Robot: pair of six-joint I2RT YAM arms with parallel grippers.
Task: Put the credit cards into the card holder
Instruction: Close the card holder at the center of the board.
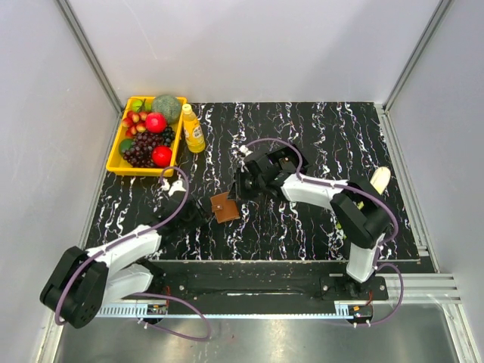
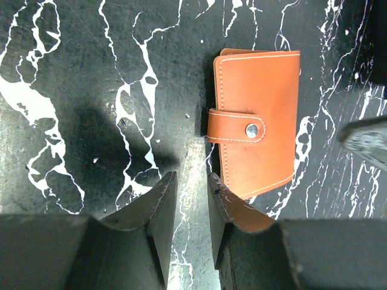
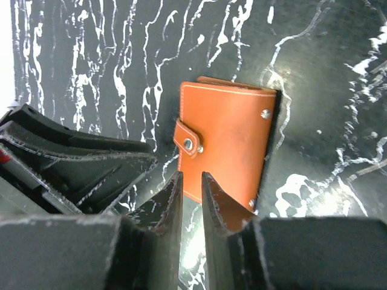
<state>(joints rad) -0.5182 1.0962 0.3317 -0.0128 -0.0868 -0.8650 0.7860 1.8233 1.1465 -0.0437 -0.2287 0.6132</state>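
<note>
A yellow tray (image 1: 113, 160) of fruit sits at the far left of the tabletop (image 1: 302, 227), with a bottle (image 1: 193, 130) just beside it. Both are well apart from the work.

The left end effector (image 2: 190, 175) hangs low over the tabletop, just left of the holder (image 2: 260, 151). Its jaws are a narrow slit apart with only bare tabletop between them, so it has hold of nothing.

The holder lies flat near the middle of the tabletop, between the two end effectors. It is folded closed, with its strap unsnapped.

The right end effector (image 3: 192, 174) comes in from the other side. Its jaws are also only slightly parted and empty, and its fingertips are at the holder's edge near the strap. I cannot tell whether they touch the leather.

Far right lies a pale yellow thing (image 1: 380, 179), perhaps a banana.

No cards show in any view. With the holder folded closed, I cannot tell whether they are already inside or out of sight.

If the cards are yet to go in, the step in hand looks like opening the holder. The next move would be for one end effector to pin the body flat while the other slips a fingertip under the cover and lifts it open. The leather is thin and lies flush, so it may slide rather than lift.
</note>
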